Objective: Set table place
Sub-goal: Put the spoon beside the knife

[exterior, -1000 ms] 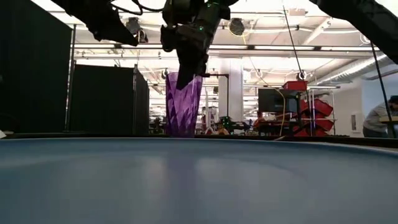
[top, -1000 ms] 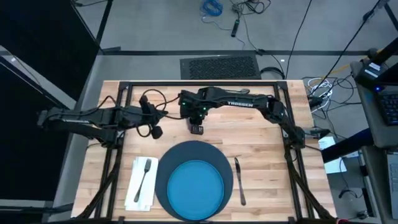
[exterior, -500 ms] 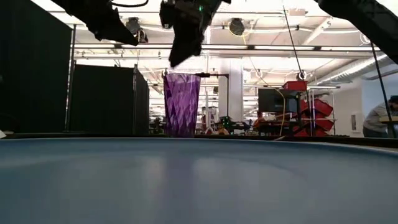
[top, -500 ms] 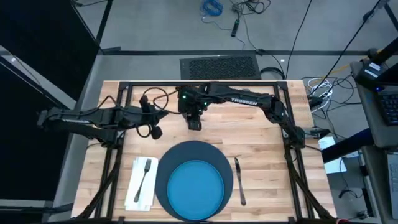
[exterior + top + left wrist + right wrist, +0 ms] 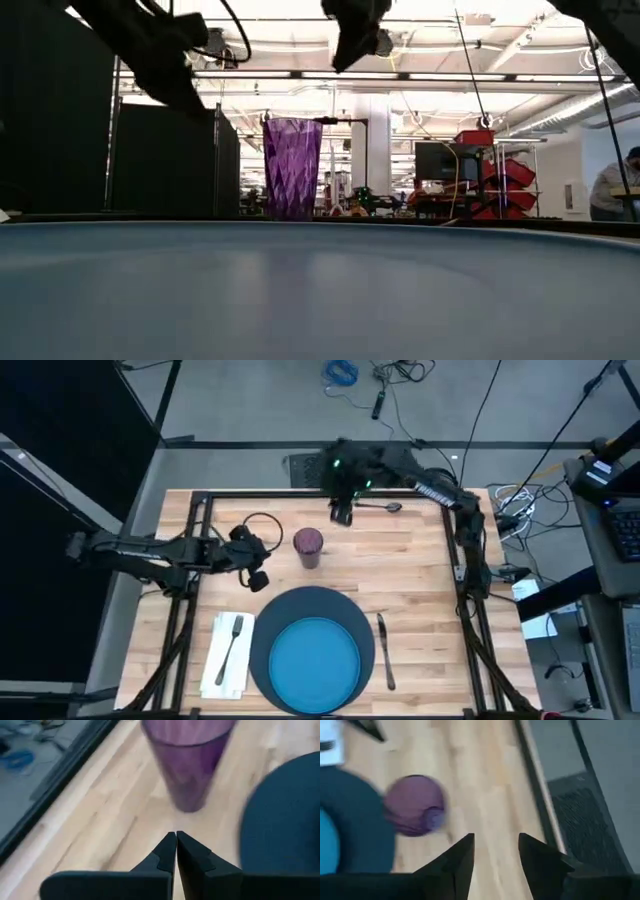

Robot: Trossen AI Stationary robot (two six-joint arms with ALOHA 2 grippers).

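The purple cup [image 5: 308, 547] stands upright on the table [image 5: 420, 575], just beyond the far rim of the navy mat [image 5: 268, 622]. The blue plate [image 5: 315, 660] lies on the mat. A fork [image 5: 232, 645] rests on the white napkin [image 5: 226, 660] to the mat's left, and a knife [image 5: 384, 650] lies on its right. A spoon [image 5: 380, 507] lies near the table's far edge. My right gripper [image 5: 496, 845] hangs open, high above and beyond the cup [image 5: 415, 806]. My left gripper [image 5: 176, 845] is shut, left of the cup [image 5: 187, 760], pointing at it.
The black frame rail [image 5: 320, 494] runs along the table's far edge, right under my right gripper [image 5: 342, 515]. Bare wood lies between the cup and the spoon and along the right of the mat. A black floor grate [image 5: 590, 815] sits past the far edge.
My right gripper has left the cup's rim, risen, and gone toward the table's far edge and somewhat right. The cup stays standing where it was. My left gripper has come a little lower and nearer the cup.
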